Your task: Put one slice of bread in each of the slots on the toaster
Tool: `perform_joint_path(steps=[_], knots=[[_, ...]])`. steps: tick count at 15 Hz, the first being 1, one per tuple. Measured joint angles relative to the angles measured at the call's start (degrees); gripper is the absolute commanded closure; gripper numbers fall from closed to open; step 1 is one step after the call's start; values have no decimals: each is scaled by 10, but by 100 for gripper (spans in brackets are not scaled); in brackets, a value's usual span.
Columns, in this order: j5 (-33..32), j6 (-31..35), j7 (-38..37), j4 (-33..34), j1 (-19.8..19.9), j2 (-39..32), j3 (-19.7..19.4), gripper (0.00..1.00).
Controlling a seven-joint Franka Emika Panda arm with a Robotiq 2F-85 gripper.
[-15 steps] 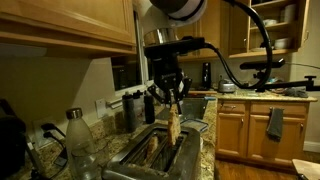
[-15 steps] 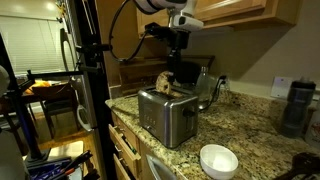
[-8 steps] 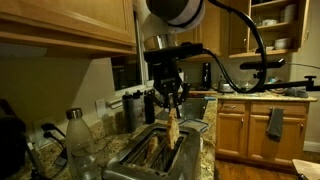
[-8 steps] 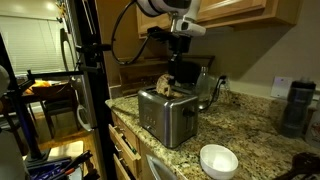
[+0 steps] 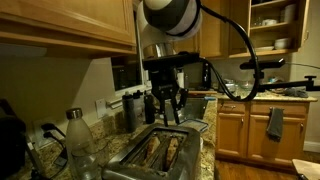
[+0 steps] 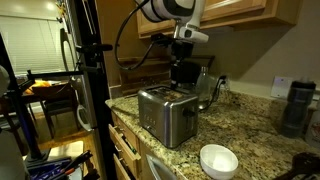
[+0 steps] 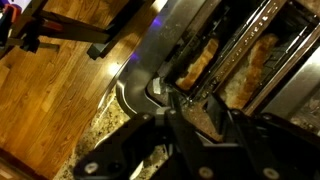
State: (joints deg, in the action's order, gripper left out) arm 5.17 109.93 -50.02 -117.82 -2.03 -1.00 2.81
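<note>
The shiny steel toaster point(image 5: 150, 160) point(image 6: 165, 117) point(image 7: 290, 60) stands on the granite counter. A golden-brown slice of bread point(image 5: 152, 150) point(image 7: 198, 66) sits down in one of its slots, and another slice point(image 5: 173, 150) point(image 7: 262, 55) fills the slot beside it. Neither slice sticks up above the toaster top in an exterior view. My gripper point(image 5: 167, 112) point(image 6: 183, 76) point(image 7: 195, 103) hangs just above the toaster, its jaws a little apart and holding nothing. In the wrist view the black fingers point(image 7: 173, 110) fill the bottom of the picture.
A clear bottle with a dark cap point(image 5: 78, 140) stands beside the toaster. A white bowl point(image 6: 218, 160) and a dark tumbler point(image 6: 297, 105) sit on the granite counter point(image 6: 250, 135). Wooden cabinets point(image 5: 60, 25) hang overhead. A black stand point(image 6: 90, 90) rises at the counter's edge.
The slice that hung upright from the shut gripper over the toaster has dropped into its slot. The jaws have parted and the gripper has lowered slightly.
</note>
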Motion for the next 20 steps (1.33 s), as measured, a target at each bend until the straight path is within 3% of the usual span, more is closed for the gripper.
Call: perform_joint_path(steps=[5,6,9,20], knots=[[0,0,2,0,1,0,-7,2],[0,0,2,0,1,0,-9,21],[0,0,2,0,2,0,-11,3],[0,0,2,0,2,0,-11,2]])
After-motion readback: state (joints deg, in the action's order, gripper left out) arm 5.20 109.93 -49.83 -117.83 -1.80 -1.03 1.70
